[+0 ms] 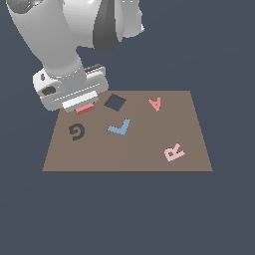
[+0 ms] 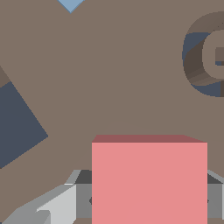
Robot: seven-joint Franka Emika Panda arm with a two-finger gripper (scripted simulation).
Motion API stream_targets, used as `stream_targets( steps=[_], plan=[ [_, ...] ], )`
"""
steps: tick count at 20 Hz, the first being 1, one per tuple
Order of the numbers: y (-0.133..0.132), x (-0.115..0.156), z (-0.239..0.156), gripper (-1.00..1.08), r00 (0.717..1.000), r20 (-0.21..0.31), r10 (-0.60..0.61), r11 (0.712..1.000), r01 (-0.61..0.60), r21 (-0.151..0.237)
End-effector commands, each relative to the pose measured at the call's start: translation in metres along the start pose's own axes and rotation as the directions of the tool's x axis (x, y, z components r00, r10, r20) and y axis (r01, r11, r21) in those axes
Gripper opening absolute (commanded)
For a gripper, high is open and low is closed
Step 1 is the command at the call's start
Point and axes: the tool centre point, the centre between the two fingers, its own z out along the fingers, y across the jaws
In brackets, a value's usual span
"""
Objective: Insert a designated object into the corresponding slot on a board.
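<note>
Salmon-red block [image 1: 85, 108] sits pinched in the end effector [image 1: 83, 106], low over the brown board [image 1: 149, 149] near its far corner on the exterior view's left. In the wrist view the block [image 2: 148, 179] fills the space between the 2 grey fingers [image 2: 59, 205], which press against its sides. The navy diamond slot [image 1: 115, 102] lies just beside the block, toward the exterior view's right, and holds nothing. Blue L [image 1: 120, 128], red A [image 1: 155, 103] and pink R [image 1: 174, 152] rest on the board, which also has an empty G-shaped slot.
</note>
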Motion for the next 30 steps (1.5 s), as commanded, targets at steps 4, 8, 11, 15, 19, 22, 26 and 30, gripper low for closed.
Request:
stream_targets(
  steps=[4,8,11,15,19,22,26,30],
  plan=[
    [0.0,0.0,0.0,-1.0,1.0,0.0,0.0,1.0,0.0,0.0],
    [-0.004,0.003,0.0,-1.0,1.0,0.0,-0.024,1.0,0.024,0.0],
    [-0.011,0.008,-0.001,-1.0,0.997,0.0,-0.073,0.997,0.073,0.0],
    [-0.029,0.019,-0.003,-1.0,0.984,0.0,-0.179,0.984,0.179,0.0],
    [-0.056,0.03,-0.006,-1.0,0.945,0.0,-0.326,0.945,0.326,0.0],
    [-0.075,0.035,-0.007,-1.0,0.906,0.001,-0.424,0.906,0.424,0.0],
    [-0.094,0.038,-0.009,-1.0,0.859,0.001,-0.512,0.859,0.512,0.001],
    [-0.104,0.038,-0.01,-1.0,0.831,0.001,-0.556,0.831,0.556,0.001]
  ],
)
